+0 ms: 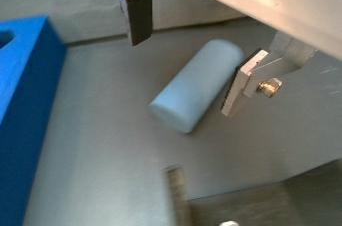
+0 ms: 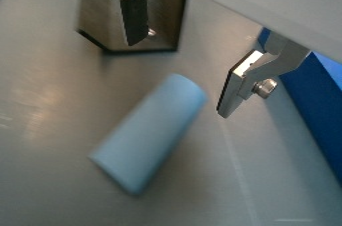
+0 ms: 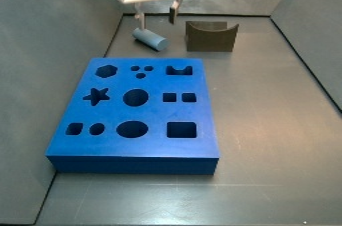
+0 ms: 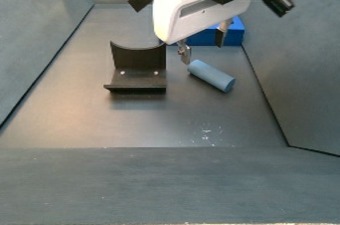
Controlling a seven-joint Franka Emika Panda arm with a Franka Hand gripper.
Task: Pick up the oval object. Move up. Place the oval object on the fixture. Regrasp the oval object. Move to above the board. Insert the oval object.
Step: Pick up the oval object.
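Open jaws over a loose peg, grasp not yet made.

Nearest in a side view, lower half of frame: the board [image 3: 134, 110], bright blue, every cutout dark and vacant. Beyond it, upper middle, lying flat on the floor: the oval object [image 3: 151, 39], pale blue-grey, near the fixture [image 3: 210, 36] but apart from it. Above the peg: the gripper [image 3: 159, 12], plates spread wide, nothing between them; in a wrist view the fingers [image 1: 139, 17] stand off either flank of the peg without touching. Risks, as judgement: a smooth rounded peg rolling away if one pad lands first; a skewed pinch if closed off-centre, spoiling the later seat in the notch; possibly a clipped board edge, close beside the peg.
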